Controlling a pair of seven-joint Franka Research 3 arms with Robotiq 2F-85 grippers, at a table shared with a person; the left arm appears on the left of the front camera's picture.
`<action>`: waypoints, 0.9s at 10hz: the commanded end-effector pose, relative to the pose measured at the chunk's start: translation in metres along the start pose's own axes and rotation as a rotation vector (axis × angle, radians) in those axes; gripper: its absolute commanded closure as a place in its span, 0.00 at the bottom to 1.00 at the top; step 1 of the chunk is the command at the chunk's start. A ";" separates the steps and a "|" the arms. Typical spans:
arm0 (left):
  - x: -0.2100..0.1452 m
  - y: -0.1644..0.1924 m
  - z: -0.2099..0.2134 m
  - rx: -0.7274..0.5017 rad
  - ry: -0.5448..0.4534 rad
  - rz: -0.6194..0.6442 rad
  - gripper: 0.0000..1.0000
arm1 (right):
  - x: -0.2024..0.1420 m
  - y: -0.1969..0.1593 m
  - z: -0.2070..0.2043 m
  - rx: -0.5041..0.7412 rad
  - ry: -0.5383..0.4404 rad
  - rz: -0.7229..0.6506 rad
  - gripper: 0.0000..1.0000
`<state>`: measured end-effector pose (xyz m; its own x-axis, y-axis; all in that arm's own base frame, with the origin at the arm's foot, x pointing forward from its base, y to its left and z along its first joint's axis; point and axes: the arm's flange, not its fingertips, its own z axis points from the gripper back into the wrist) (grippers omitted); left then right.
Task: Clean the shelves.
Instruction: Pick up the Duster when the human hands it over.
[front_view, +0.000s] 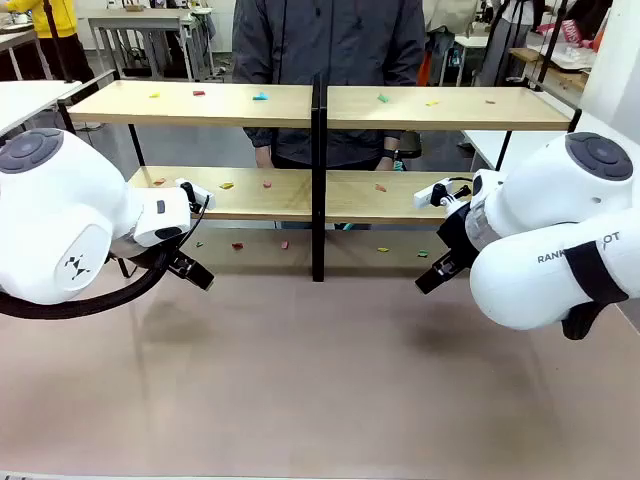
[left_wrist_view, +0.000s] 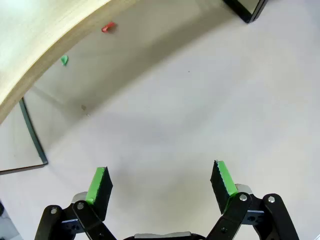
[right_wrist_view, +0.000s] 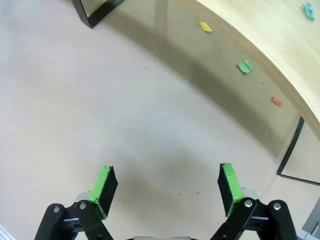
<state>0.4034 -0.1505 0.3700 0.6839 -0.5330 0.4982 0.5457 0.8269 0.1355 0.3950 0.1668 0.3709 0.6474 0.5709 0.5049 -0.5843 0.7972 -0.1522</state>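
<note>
Hanging wide open and empty over the table (front_view: 320, 390), the left gripper (front_view: 192, 270) hovers just before the left rack and the right gripper (front_view: 436, 274), equally wide and empty, before the right one. The shelves (front_view: 290, 104) lie beyond both at the far side, their long boards running left to right across the table, coloured scraps (front_view: 260, 96) dotted on both tiers and beneath. Each arm looks nearer its own half, so the reach is forward, across the boards' length.
</note>
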 end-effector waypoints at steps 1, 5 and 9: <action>0.000 0.000 0.000 0.000 0.000 0.000 0.00 | 0.000 0.000 0.000 0.000 0.000 0.000 0.00; 0.000 0.000 0.000 0.000 0.000 0.000 0.00 | 0.000 0.000 0.000 0.000 0.000 0.000 0.00; 0.000 0.000 0.000 0.000 0.000 0.000 0.00 | 0.000 0.000 0.000 0.000 0.000 0.000 0.00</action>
<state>0.4035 -0.1503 0.3700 0.6844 -0.5322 0.4983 0.5450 0.8275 0.1351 0.3949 0.1669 0.3709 0.6471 0.5714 0.5047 -0.5846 0.7969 -0.1526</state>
